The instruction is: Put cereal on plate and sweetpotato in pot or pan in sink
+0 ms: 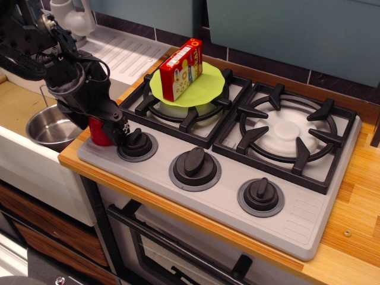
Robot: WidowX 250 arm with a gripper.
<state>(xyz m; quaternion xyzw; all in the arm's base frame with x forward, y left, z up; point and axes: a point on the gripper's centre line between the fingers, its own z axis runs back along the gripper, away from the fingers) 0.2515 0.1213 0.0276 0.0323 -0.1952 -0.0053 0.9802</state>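
Observation:
The red and yellow cereal box leans tilted on the lime-green plate, which rests on the rear-left burner. The dark-red sweetpotato sits at the stove's front-left corner, mostly covered by my black gripper. The fingers stand on either side of it and look closed on it. The steel pot with a wire handle stands in the sink, just left of and below the gripper.
Three black knobs line the stove front, the nearest touching distance right of the gripper. A grey tap and a ribbed white drainboard lie behind. The black burner grate stands at right.

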